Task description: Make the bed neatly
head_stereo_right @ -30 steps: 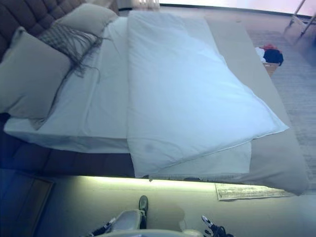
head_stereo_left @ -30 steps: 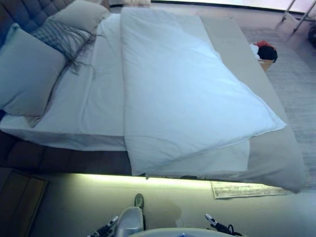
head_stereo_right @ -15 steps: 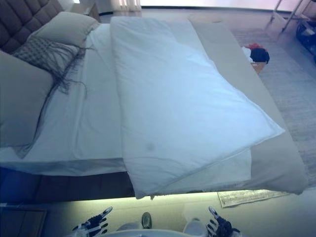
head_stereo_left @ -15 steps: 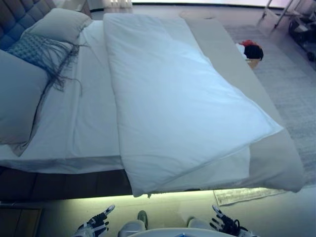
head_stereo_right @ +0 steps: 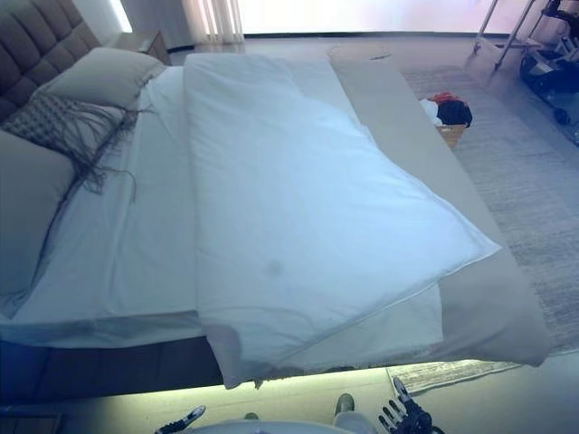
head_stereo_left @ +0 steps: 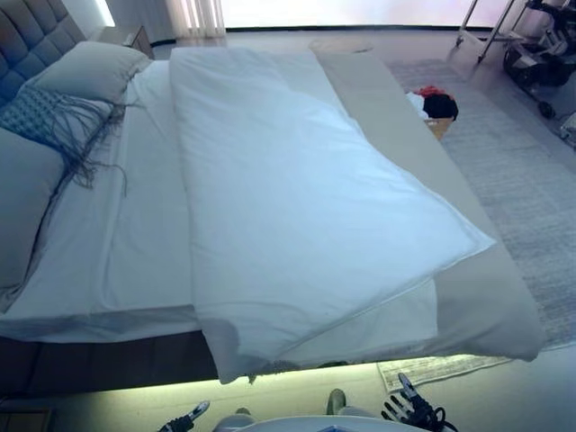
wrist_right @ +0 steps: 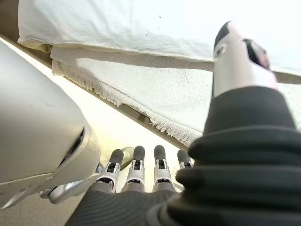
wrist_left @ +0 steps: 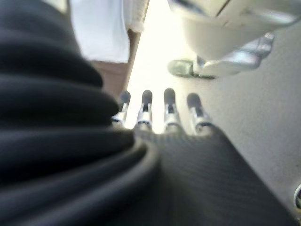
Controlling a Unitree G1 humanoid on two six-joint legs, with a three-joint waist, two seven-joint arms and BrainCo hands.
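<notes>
- The white duvet (head_stereo_left: 306,207) is lying skewed across the bed (head_stereo_left: 490,306), its near corner hanging over the bed's edge, above and ahead of both hands.
- The left hand (head_stereo_left: 184,417) is hanging low beside the bed, fingers (wrist_left: 146,108) extended, grasping nothing.
- The right hand (head_stereo_left: 409,412) is hanging low near the fringed rug (head_stereo_left: 432,369), fingers (wrist_right: 136,167) straight, released.
- Pillows (head_stereo_left: 90,70) are resting at the headboard (head_stereo_left: 27,36).

Left hand (head_stereo_left: 184,418) and right hand (head_stereo_left: 412,412) hang low (fingers straight).
</notes>
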